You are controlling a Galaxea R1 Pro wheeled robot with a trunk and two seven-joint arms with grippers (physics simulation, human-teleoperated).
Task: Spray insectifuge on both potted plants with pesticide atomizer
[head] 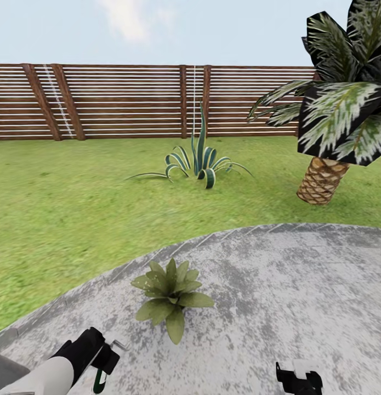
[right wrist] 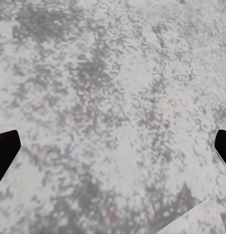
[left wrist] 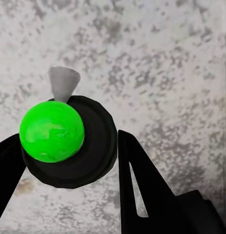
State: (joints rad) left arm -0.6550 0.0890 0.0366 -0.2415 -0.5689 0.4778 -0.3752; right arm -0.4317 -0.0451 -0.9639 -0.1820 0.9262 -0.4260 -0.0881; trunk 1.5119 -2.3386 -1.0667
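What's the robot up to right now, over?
Left gripper holding sprayer. Right gripper open. Potted plant just ahead on paving; nothing between.

The potted plant (head: pixel 169 296) shows olive-green leaves on mottled grey paving (head: pixel 278 307). Beyond the paving lie a green lawn (head: pixel 64 203), a green-and-white striped agave (head: pixel 198 162) and a brown slatted fence (head: pixel 130 101). The atomizer (left wrist: pixel 69 141) is black (bright green cap, grey nozzle).
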